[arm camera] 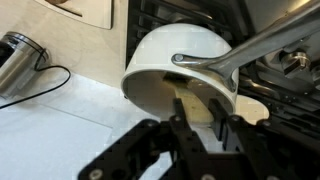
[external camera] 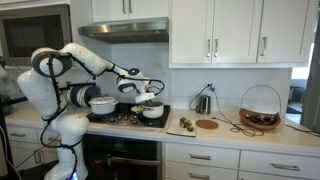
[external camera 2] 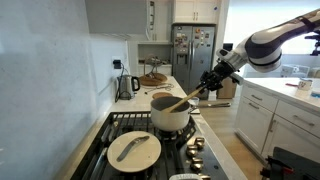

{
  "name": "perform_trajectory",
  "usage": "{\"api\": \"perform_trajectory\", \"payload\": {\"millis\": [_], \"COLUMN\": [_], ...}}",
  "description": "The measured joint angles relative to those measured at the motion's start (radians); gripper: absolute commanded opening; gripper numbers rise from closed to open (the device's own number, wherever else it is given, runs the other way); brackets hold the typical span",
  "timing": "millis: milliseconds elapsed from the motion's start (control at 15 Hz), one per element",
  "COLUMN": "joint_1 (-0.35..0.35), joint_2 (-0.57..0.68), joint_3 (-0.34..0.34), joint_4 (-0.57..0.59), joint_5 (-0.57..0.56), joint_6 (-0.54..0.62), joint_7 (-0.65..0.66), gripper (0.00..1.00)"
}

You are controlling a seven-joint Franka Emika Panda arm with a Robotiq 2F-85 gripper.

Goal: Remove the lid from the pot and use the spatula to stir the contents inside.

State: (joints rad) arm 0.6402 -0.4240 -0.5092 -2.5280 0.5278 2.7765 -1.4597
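Note:
The small white pot (external camera 2: 170, 117) stands on the stove and also shows in an exterior view (external camera: 153, 112). A wooden spatula (external camera 2: 184, 99) slants from inside the pot up to my gripper (external camera 2: 206, 88). In the wrist view the pot (arm camera: 170, 55) lies just beyond my gripper (arm camera: 203, 125), with a grey metal handle (arm camera: 250, 50) across it. The fingers are shut on the pale spatula handle (arm camera: 193, 103). My gripper (external camera: 148, 92) hangs just above the pot. I cannot tell where the pot's lid is.
A larger white pot with a domed top (external camera 2: 134, 149) sits on the near burner, also in an exterior view (external camera: 102, 104). A steel kettle (external camera 2: 125, 86) (arm camera: 14, 55), a cutting board (external camera: 206, 124) and a wire basket (external camera: 260, 108) stand on the counter beyond the stove (external camera 2: 120, 125).

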Motion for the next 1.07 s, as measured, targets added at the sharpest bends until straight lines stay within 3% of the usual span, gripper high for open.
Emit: {"api": "perform_trajectory", "payload": {"millis": [333,667,867,1067], "joint_1": [-0.205,-0.403,-0.473,-0.496], "joint_2": [0.038,0.035,0.016,-0.005], "joint_3": [0.226,0.421,0.502,0.548], "joint_4": [0.008,0.010,0.025,0.059], "joint_5": [-0.124,-0.404,-0.565,-0.673], "joint_6": [0.002,-0.009,-0.053,-0.123], "joint_7": [0.138,0.359,0.490,0.598], "gripper": [0.08,0.08,0.08,0.08]}}
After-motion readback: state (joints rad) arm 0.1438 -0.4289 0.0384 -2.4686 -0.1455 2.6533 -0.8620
